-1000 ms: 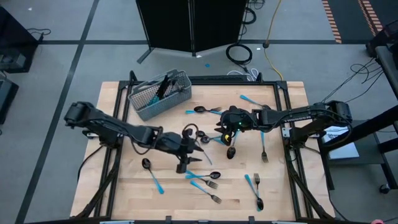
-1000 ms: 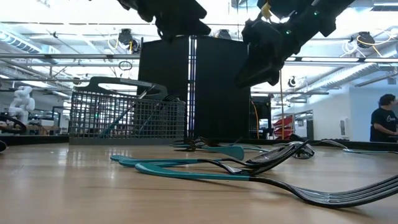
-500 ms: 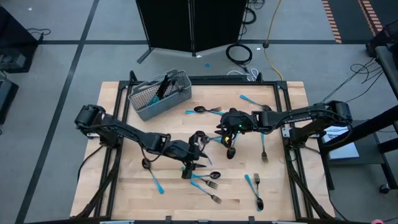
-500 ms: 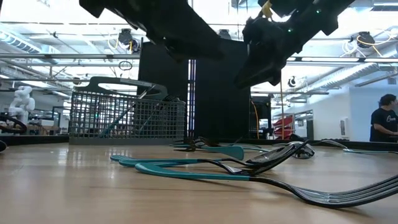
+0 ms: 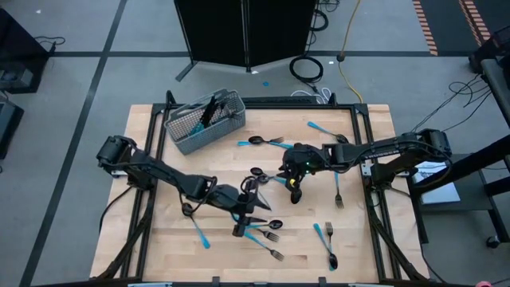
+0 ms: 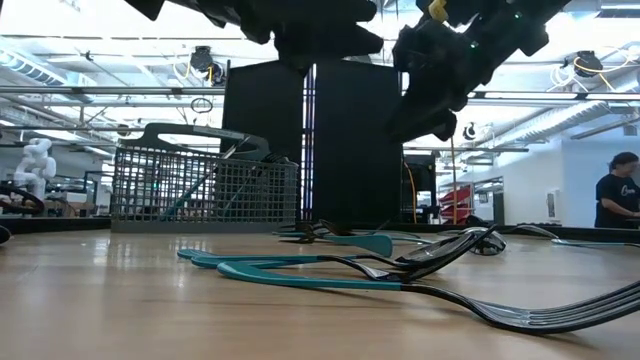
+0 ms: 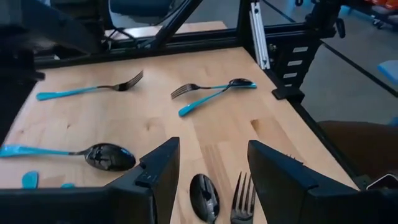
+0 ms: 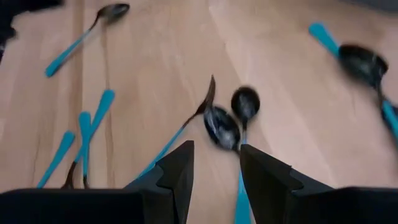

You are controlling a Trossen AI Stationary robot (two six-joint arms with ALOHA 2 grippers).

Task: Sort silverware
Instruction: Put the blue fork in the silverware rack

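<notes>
**Blue-Handled Cutlery Scattered Across a Pale Wooden Surface**

The silverware point(image 5: 272, 226) lies loose over much of the surface point(image 5: 159, 239): small forks and spoons with dark, glossy metal heads and slim, bright light-blue handles. A spoon and a fork point(image 7: 214, 94) lie crossed near one edge in the left wrist view, another fork point(image 7: 93, 89) lies apart from them, and a spoon point(image 7: 109, 156) shows a rounded, mirror-like bowl. In the right wrist view two spoon bowls point(image 8: 231, 118) lie just beside each other, their handles running different ways. More pieces stand in the grey wire-mesh basket point(image 5: 204, 121) at the far left part of the surface, its grid walls open and see-through.

The left pincer point(image 5: 245, 219) hangs above a cluster of cutlery near the centre, its two dark fingers point(image 7: 163, 165) spread with nothing between them. The right pincer point(image 5: 292, 177) hangs over the spoons just right of centre, fingers point(image 8: 180, 167) likewise apart and empty.

The surface is light, smooth wood with a faint grain, framed by black metal rails. Beyond it stands a tall black cabinet point(image 6: 320, 150) on a grey floor with coiled cables point(image 5: 307, 68). A person point(image 6: 618, 190) in dark clothing stands far off at the room's right side.
</notes>
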